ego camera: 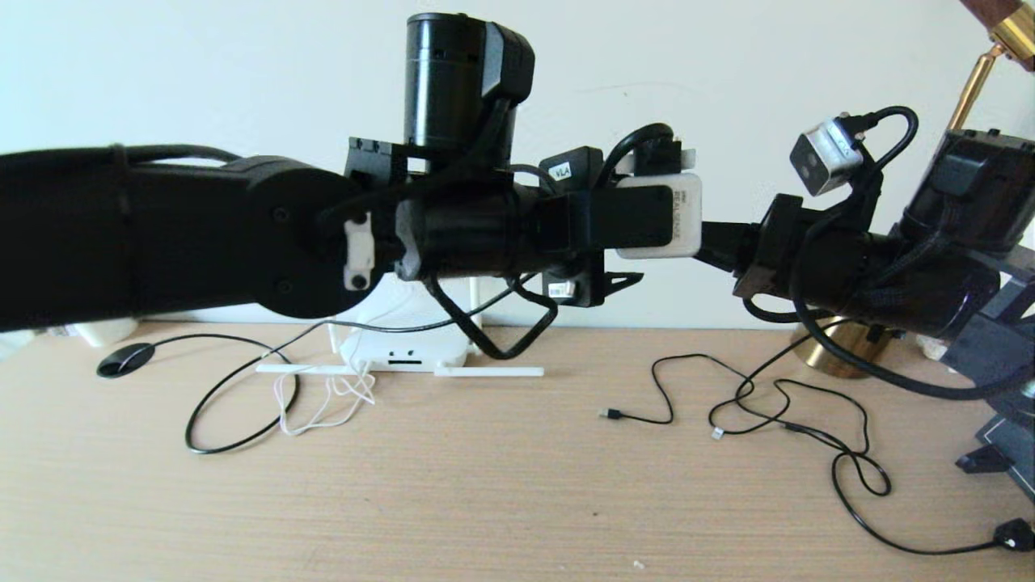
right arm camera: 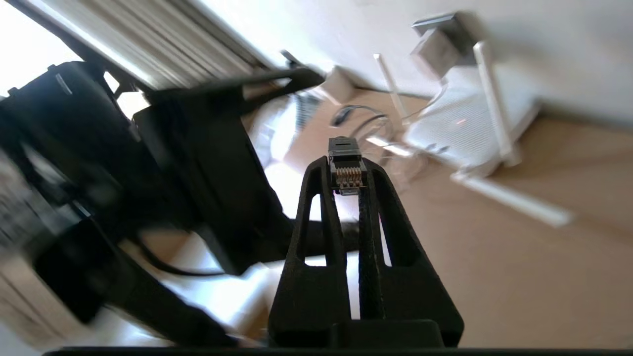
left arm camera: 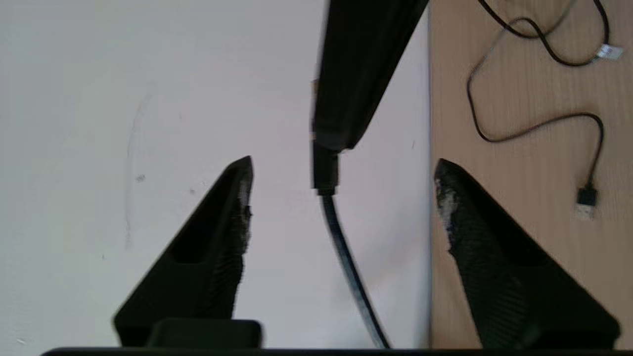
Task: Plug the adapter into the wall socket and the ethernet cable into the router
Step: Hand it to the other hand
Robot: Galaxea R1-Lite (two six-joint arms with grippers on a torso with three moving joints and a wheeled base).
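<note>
**Ethernet plug in hand; router port not yet reached**

Head view: both arms raised above the table (ego camera: 517,501); router (ego camera: 404,349) at the wall, front ports apparently unoccupied. Adapter and wall socket not identifiable.

Left wrist view: left gripper (left arm camera: 341,198) spread wide, holding nothing; a black cable hangs between its fingers.

Right wrist view: right gripper (right arm camera: 349,178) clamped on the ethernet cable (right arm camera: 345,163) plug, well apart from the router. Only the ethernet insertion judged outstanding.

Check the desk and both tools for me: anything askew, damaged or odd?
Two router antennas lie flat on the desk rather than upright. The left tool's fingertips look scuffed and whitish. The right tool pinches the ethernet cable's plug, contacts showing, not yet at the router.
</note>
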